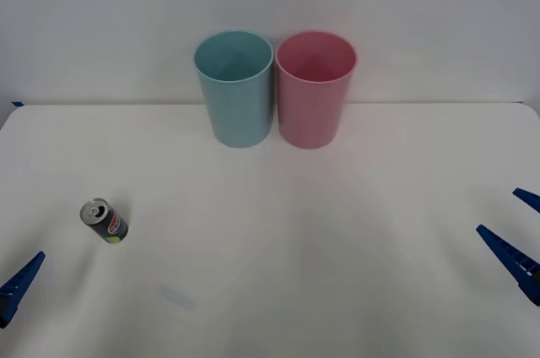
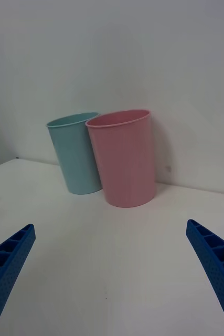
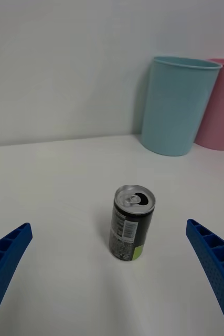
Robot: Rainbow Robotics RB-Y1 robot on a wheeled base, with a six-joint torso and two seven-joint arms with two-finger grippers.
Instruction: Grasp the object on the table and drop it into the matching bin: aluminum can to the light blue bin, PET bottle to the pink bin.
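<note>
1. White table (image 1: 278,273) against a plain wall; light blue bin (image 1: 234,88) and pink bin (image 1: 315,88) touch at the far centre.
2. Aluminum can (image 1: 104,220) stands upright, near left, ungrasped.
3. My left claw (image 3: 112,273) gapes wide, can between and beyond its fingers: reach step; next, advance and close.
4. My right claw (image 2: 112,273), wide, waits near right.

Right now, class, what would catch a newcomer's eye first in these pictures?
Two tall plastic bins stand side by side at the white table's far edge: the light blue bin left, the pink bin right. A small black aluminum can stands upright, near the left gripper, its blue fingers open.
</note>
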